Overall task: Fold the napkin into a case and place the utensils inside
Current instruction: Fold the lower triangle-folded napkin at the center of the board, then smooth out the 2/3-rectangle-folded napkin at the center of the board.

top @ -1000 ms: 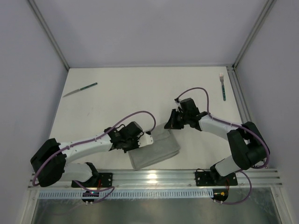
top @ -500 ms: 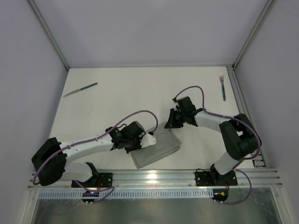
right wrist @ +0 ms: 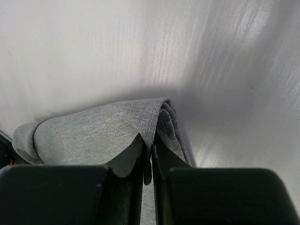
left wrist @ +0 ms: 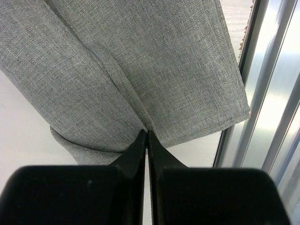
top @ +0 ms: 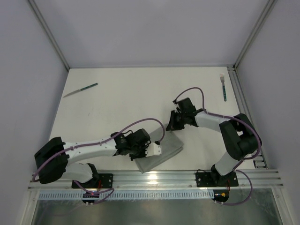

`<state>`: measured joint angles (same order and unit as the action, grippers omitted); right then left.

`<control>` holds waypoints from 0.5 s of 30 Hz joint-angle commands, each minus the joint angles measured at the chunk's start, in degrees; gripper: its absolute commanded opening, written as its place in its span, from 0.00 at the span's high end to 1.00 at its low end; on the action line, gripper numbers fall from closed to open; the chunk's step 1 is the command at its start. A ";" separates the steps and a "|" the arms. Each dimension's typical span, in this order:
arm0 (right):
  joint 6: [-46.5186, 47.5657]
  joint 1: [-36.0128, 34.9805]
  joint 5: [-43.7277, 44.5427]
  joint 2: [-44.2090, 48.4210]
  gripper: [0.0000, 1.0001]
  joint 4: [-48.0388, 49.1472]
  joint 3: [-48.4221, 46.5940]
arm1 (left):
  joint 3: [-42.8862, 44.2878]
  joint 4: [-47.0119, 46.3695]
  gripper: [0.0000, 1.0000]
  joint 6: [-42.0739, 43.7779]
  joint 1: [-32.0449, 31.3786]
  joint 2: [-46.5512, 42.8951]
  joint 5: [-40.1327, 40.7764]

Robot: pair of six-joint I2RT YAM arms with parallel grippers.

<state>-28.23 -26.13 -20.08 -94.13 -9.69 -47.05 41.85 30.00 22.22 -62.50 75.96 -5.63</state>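
White table (top: 117,108) – the grey napkin (top: 166,151) lies folded near its near edge. The left gripper (left wrist: 146,136) has its fingers pressed together, pinching a crease in the cloth. The right gripper (right wrist: 147,140) sits at the far fold with its fingers almost closed – whether it grips, I cannot tell. The knife (top: 80,89) lies toward the far-left corner and the fork (top: 223,86) toward the far-right.

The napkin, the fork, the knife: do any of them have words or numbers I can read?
None: no words, labels, numbers or signs show on the napkin, the fork or the knife, and nothing readable appears in any view.
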 commanded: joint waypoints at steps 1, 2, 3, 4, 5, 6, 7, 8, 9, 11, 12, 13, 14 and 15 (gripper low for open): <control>1.24 0.38 1.88 1.93 0.87 -1.99 -2.34 | -0.10 -1.70 1.00 -2.00 -0.08 -0.11 -1.14; 1.33 0.47 1.88 2.02 0.83 -2.43 -2.52 | 0.34 -1.96 1.00 -2.18 -0.08 -0.03 -2.18; 1.77 0.38 2.06 2.19 0.77 -3.04 -2.78 | 0.78 -1.79 1.00 -2.18 -0.08 0.23 -2.54; 2.12 0.47 2.32 2.45 0.64 -4.70 -3.31 | 0.78 -1.79 0.99 -2.18 -0.08 0.67 -2.72; 2.47 0.38 2.93 3.76 0.60 -5.50 -3.58 | 0.43 -2.05 0.99 -2.18 -0.08 0.85 -2.63; 2.91 0.38 3.55 4.65 0.56 -6.56 -3.84 | 0.00 -2.40 0.99 -1.92 -0.08 0.94 -2.11; 3.61 0.47 4.16 5.79 0.54 -7.35 -4.36 | -0.88 -3.01 0.98 -1.57 -0.08 0.77 -1.58; 3.88 0.38 4.86 8.15 0.51 -9.27 -4.72 | -1.06 -3.36 0.97 -1.39 -0.08 0.68 -1.93; 4.23 0.38 6.52 9.21 0.50 -10.33 -5.16 | -1.24 -3.54 0.96 -1.13 -0.08 0.76 -2.10; 5.02 0.38 8.38 11.15 0.49 -13.67 -6.12 | -1.41 -3.45 0.93 -0.51 -0.08 1.12 -2.11; 5.11 0.38 10.47 12.99 0.49 -14.64 -6.30 | -1.68 -3.72 0.92 -0.33 -0.08 1.20 -2.28; 5.11 -0.14 11.63 13.79 0.49 -15.96 -6.04 | -1.77 -4.24 0.91 0.02 -0.08 1.20 -2.28; 5.20 -0.67 13.20 14.49 0.49 -16.58 -6.13 | -2.29 -4.68 0.91 0.45 -0.08 1.20 -2.11; 5.29 -1.55 16.61 15.46 0.49 -17.28 -6.13 | -2.47 -4.95 0.91 0.81 -0.08 1.20 -2.11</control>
<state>-24.34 -26.26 -11.55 -82.08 -22.09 -51.37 40.40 27.70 21.67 -62.50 76.88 -6.35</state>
